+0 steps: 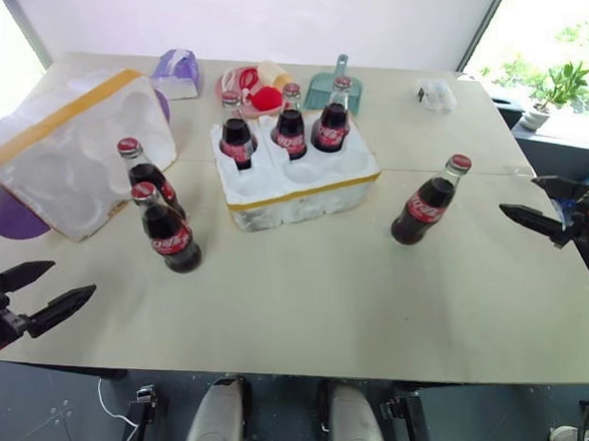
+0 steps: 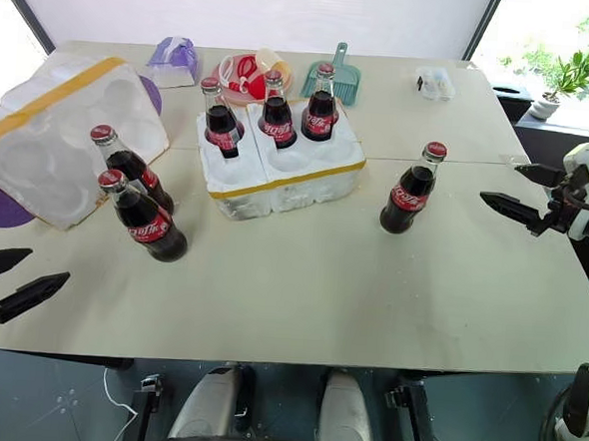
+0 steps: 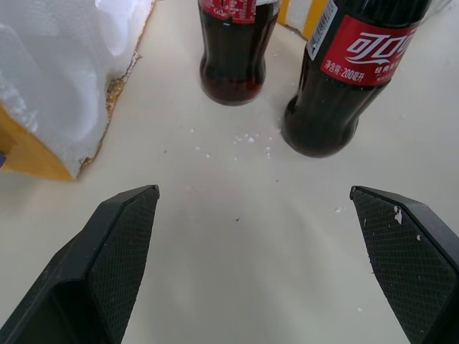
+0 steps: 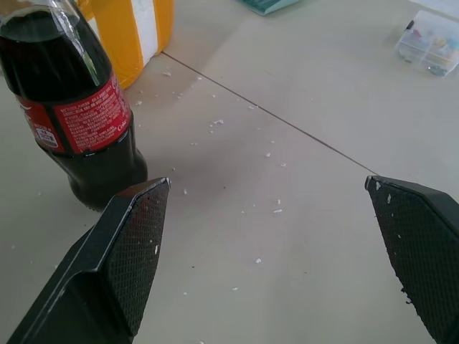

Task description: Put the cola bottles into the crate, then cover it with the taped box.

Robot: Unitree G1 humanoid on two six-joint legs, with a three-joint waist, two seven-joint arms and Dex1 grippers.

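While both grippers gape empty | cola bottles (image 1: 428, 202) upright, caps up | crate (image 1: 294, 189) long axis runs left-right

We note two black fingers on the left hand (image 1: 55, 288), long, flat and tapering to blunt points. In the left wrist view their inner pads (image 3: 118, 247) carry a fine diamond cross-hatch; one pad bears a few white specks. The right hand (image 2: 504, 191) has the same black tapered fingers, mounted on a white moulded wrist housing with dark cabling at its joint. Its textured pads (image 4: 136, 247) likewise show scattered white flecks in the right wrist view.
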